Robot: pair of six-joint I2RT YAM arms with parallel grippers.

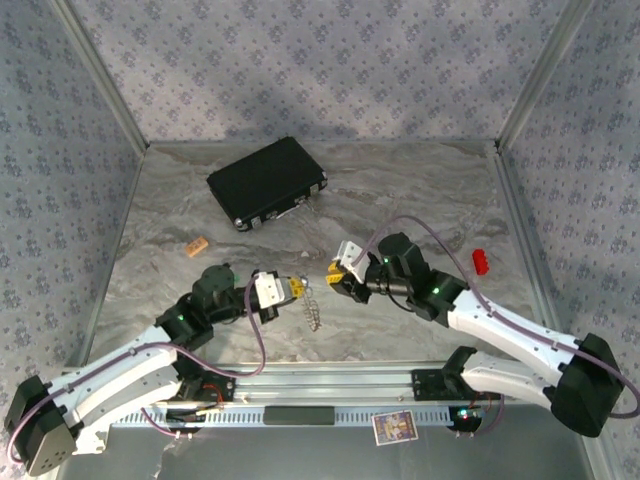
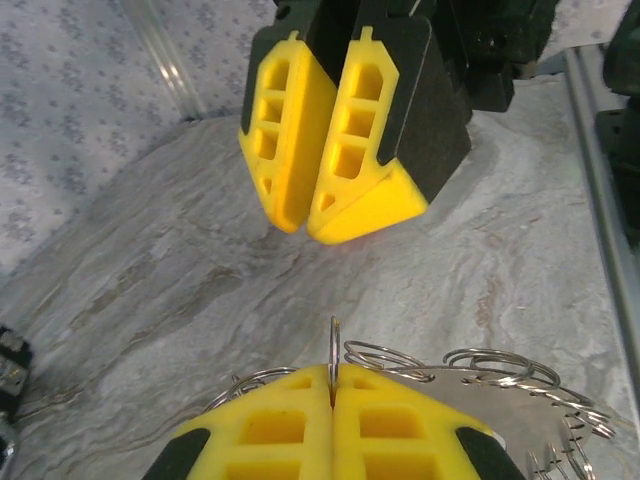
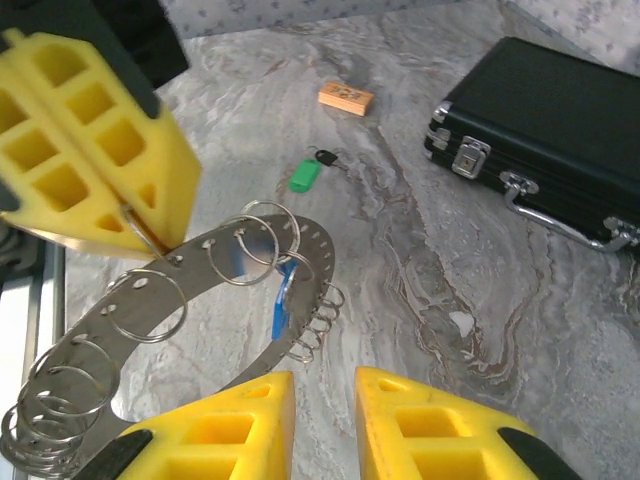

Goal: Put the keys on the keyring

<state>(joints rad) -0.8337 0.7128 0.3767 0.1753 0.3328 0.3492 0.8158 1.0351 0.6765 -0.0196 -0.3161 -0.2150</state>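
We note 1 black case [image 1: 267, 182], hard-shell, rect., lying flat and shut at rear centre of the marbled grey table [image 1: 430, 190], set diagonally to the edges. Right wrist view confirms chrome corner caps, a latch and a carry handle on its near long side. A small orange block [image 1: 197, 245] lies on the tabletop left of and nearer than the case, well apart from it. A small red item [image 1: 480, 261] sits near the right edge; shape unclear. Walls [image 1: 300, 60] on 3 sides: pale fabric w/ repeating blue-grey motif, aluminium posts at rear corners. Along the near edge runs a slotted metal rail [image 1: 300, 415]; a small printed card [image 1: 395, 427] lies on it, print illegible.
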